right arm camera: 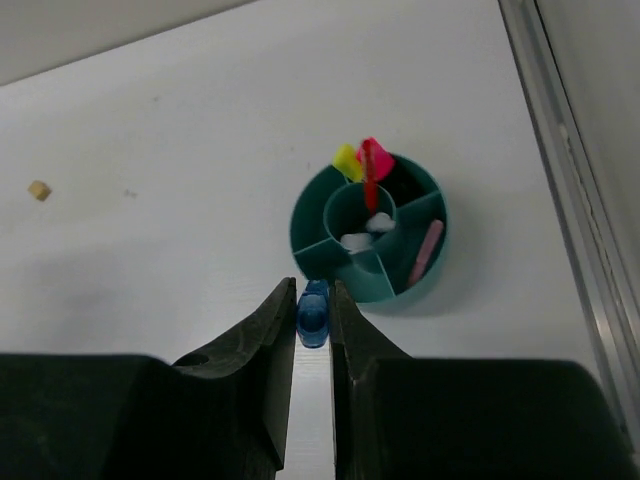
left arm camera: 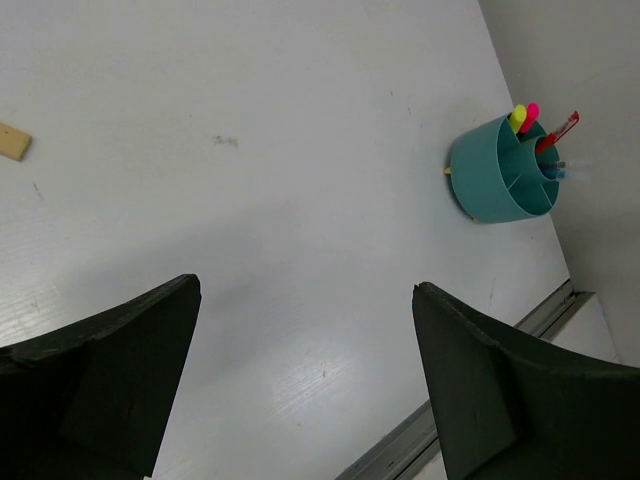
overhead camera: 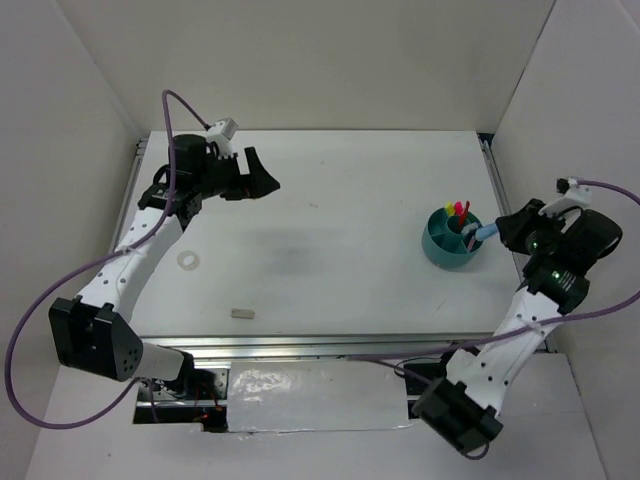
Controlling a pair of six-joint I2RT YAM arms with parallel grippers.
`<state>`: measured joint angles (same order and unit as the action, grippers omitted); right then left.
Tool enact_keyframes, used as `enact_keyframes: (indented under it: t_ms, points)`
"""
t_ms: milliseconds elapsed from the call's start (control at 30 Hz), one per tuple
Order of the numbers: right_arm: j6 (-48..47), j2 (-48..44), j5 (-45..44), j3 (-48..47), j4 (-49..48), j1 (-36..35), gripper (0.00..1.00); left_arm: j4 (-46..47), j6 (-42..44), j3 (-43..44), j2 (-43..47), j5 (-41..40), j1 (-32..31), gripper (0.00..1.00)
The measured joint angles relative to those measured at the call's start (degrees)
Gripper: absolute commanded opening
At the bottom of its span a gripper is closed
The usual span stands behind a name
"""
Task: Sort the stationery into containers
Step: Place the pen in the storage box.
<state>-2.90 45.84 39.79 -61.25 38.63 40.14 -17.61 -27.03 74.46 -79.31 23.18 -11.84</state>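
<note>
White tabletop [overhead camera: 350, 200] runs between pale walls. At far left the left gripper [overhead camera: 262, 172] hangs above it, jaws spread wide and holding nothing. Near that arm lie a tape ring [overhead camera: 186, 262] and, nearer the front edge, a tan eraser [overhead camera: 241, 313]. Rightward stands the teal cup [right arm camera: 375, 290], its compartments holding highlighters [right arm camera: 347, 160], a red pen [right arm camera: 370, 190] and a pink eraser [right arm camera: 427, 250]. Just beside it, the right gripper [right arm camera: 311, 288] is clamped on what looks like a blue-clear pen [right arm camera: 313, 318].

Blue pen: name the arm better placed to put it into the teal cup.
Right. The right gripper is shut on the blue pen close by the teal cup; the left gripper hangs open and empty, far across the table.
</note>
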Motion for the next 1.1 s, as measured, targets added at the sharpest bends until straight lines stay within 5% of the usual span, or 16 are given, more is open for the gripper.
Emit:
enact_keyframes:
  t_ms: [200,600,1100]
  points:
    - [-1.4,12.8,2.7,-1.9,1.4,8.4,0.0,-1.4,-0.1,0.9,-0.5,-3.9,-2.7,0.99]
    - [-1.0,25.0,-3.7,-4.6,-1.8,-2.0,0.0,-1.2,1.3,2.0,-1.5,-7.6,-2.9,0.99]
    - [-0.9,31.3,-10.1,-4.8,-6.1,-5.1,0.0,1.1,1.4,-0.8,-1.4,-9.4,-2.3,0.99]
